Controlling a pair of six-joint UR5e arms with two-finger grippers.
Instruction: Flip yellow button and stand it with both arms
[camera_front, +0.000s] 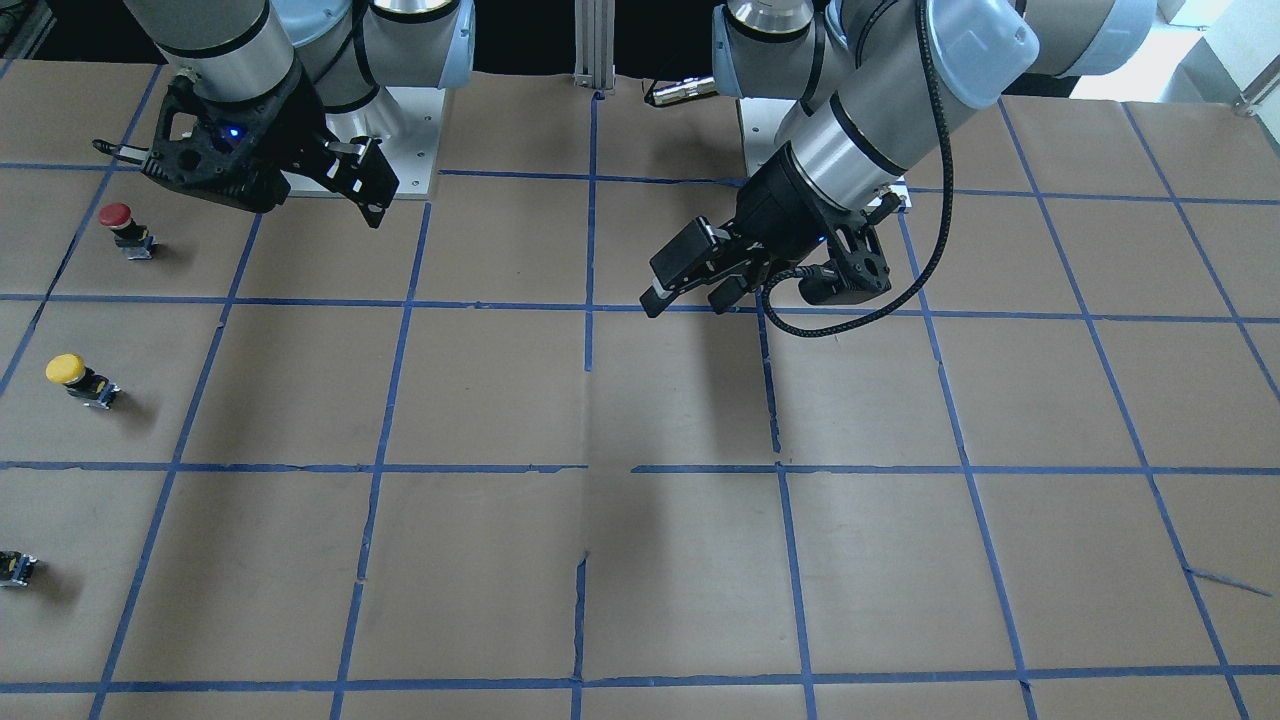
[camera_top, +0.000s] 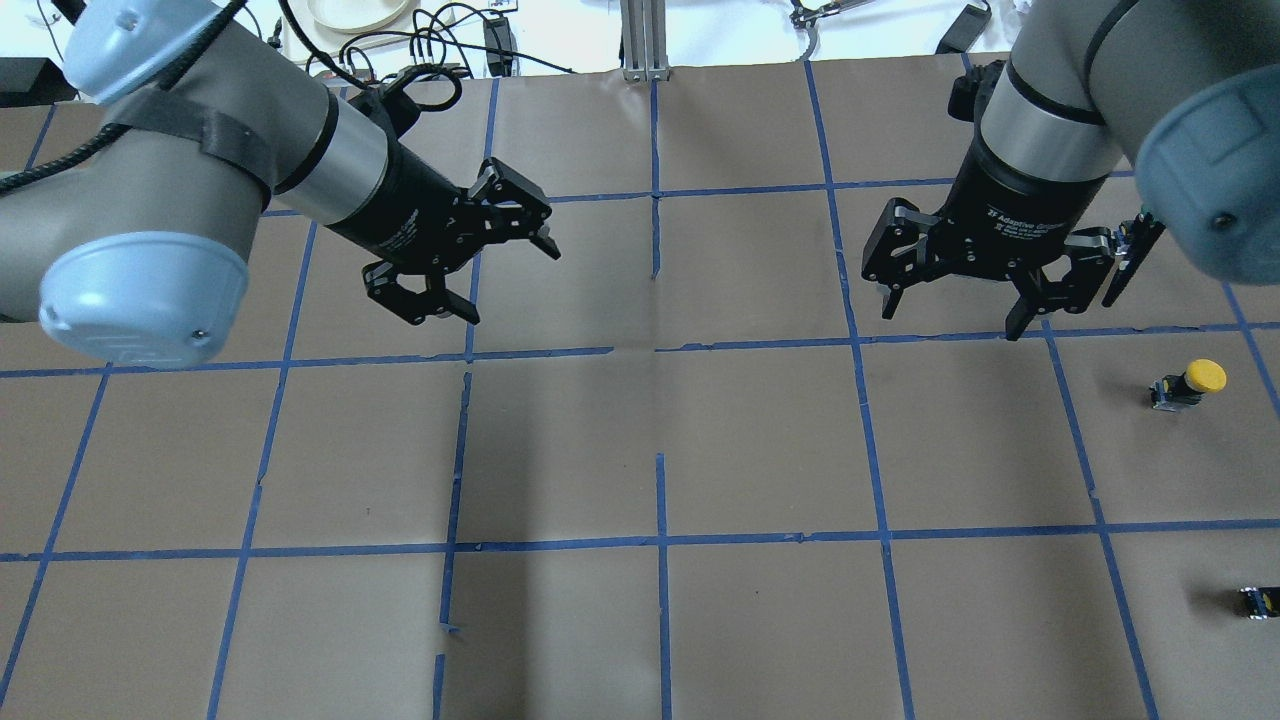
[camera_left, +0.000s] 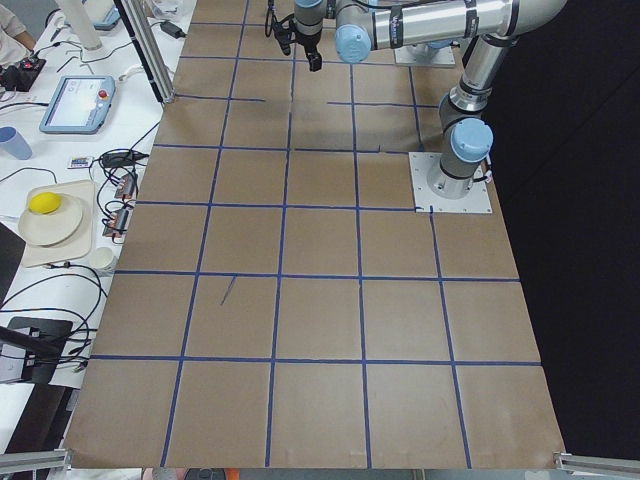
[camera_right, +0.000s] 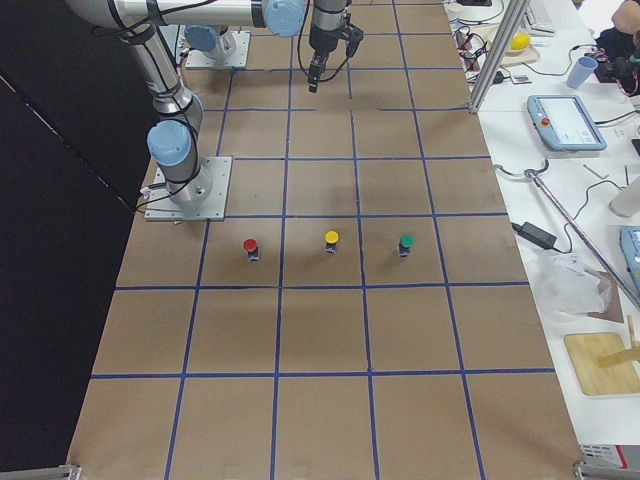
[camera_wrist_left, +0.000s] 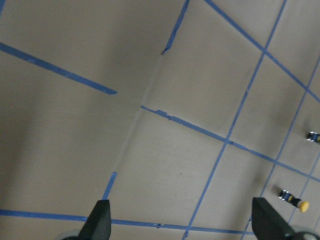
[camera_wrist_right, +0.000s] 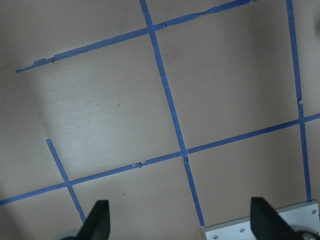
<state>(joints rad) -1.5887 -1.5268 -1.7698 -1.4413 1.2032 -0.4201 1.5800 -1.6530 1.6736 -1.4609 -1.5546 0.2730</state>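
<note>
The yellow button (camera_top: 1190, 381) stands on the brown paper at the robot's far right, yellow cap up on its black-and-grey body. It also shows in the front view (camera_front: 76, 377), the right side view (camera_right: 331, 241) and the left wrist view (camera_wrist_left: 296, 201). My right gripper (camera_top: 950, 320) is open and empty, hovering above the table about one grid square to the left of the button and about as far from the robot; in the front view it (camera_front: 372, 195) hangs near its base plate. My left gripper (camera_top: 505, 280) is open and empty above the table's left half, far from the button.
A red-capped button (camera_front: 122, 228) stands one square nearer the robot than the yellow one. A green-capped button (camera_right: 406, 243) stands one square beyond it, cut off at the view's edge in the front view (camera_top: 1258, 602). Blue tape lines grid the paper. White base plates (camera_right: 190, 187) sit by the robot.
</note>
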